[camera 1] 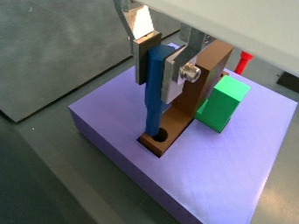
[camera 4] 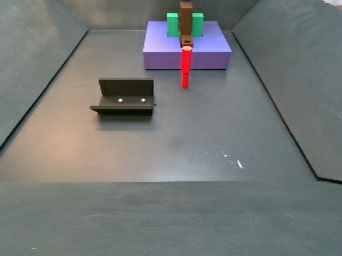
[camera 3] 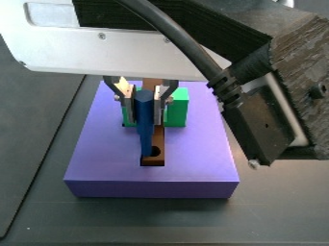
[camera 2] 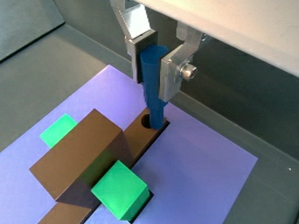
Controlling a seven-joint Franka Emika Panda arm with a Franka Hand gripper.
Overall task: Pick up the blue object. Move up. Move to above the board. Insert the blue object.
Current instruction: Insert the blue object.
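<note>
Blue object [camera 1: 155, 92] stands upright, pinched between the gripper [camera 1: 160, 68] fingers' silver plates, its lower end just beside the hole of the board [camera 1: 187, 103]. Board lies on the lavender slab [camera 1: 117, 122] between green blocks [camera 1: 222, 103], near the floor's far edge.

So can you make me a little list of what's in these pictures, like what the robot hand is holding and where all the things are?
gripper: shut on the blue peg, right above the board
blue peg: upright, lower tip at the round hole
board: brown plank lying on the purple slab
hole: near one end of the board
green blocks: one on each side of the board
purple slab: big base under everything
red peg: standing upright in front of the slab
fixture: dark bracket on the floor, away from the slab
</note>
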